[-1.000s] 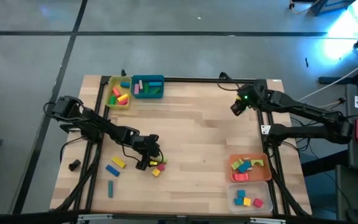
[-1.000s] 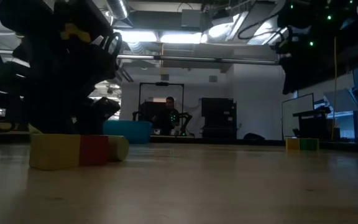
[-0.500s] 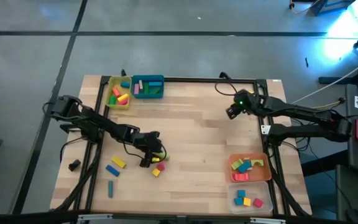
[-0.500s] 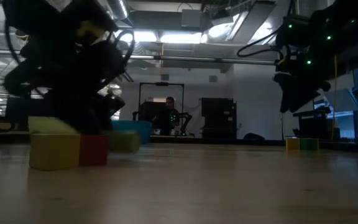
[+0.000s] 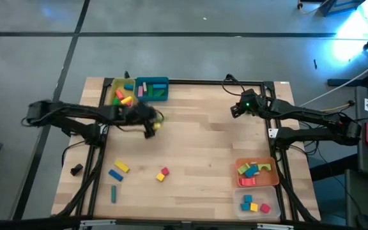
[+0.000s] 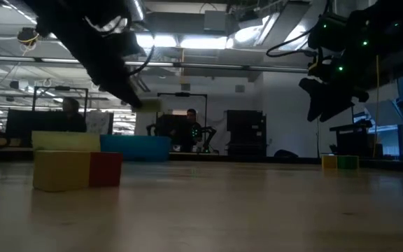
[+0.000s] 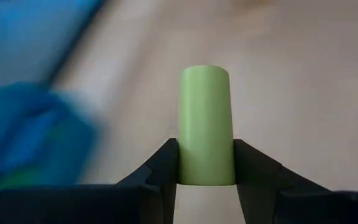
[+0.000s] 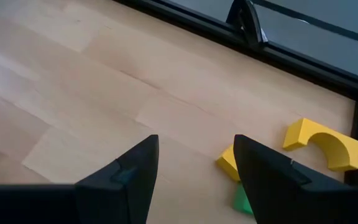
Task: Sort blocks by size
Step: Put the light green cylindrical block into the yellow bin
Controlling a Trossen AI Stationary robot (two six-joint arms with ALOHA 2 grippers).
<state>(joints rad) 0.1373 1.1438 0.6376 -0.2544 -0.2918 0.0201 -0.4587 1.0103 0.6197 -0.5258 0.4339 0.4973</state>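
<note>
Left gripper (image 5: 151, 123) up off the table (image 5: 209, 140), near the far-left corner, just this side of the teal tray (image 5: 152, 89) and the yellow tray (image 5: 121, 96). Clamped between its fingers (image 7: 161, 171), a pale green cylinder (image 7: 206, 124), standing out past the fingertips; seen in the low view as a small light shape (image 6: 149, 104) carried high above the board. Both far-left trays already holding several blocks.

Right gripper (image 5: 236, 110) aloft near the far-right edge, jaws apart with nothing between them, fingers (image 8: 132, 171) spread over bare wood. Beyond them in the right wrist view, a yellow arch (image 8: 324, 142), a yellow block (image 8: 229, 163) and a green block (image 8: 244, 200) lying close together by the table's dark frame.

Loose on the near-left part of the table: a red cube (image 5: 165, 171) touching a yellow cube (image 5: 160, 177), and well left of them a yellow bar (image 5: 121, 167), a blue bar (image 5: 115, 174) and a teal bar (image 5: 113, 193). At near right, an orange tray (image 5: 257, 172) and a clear tray (image 5: 255, 204), each with blocks inside.
</note>
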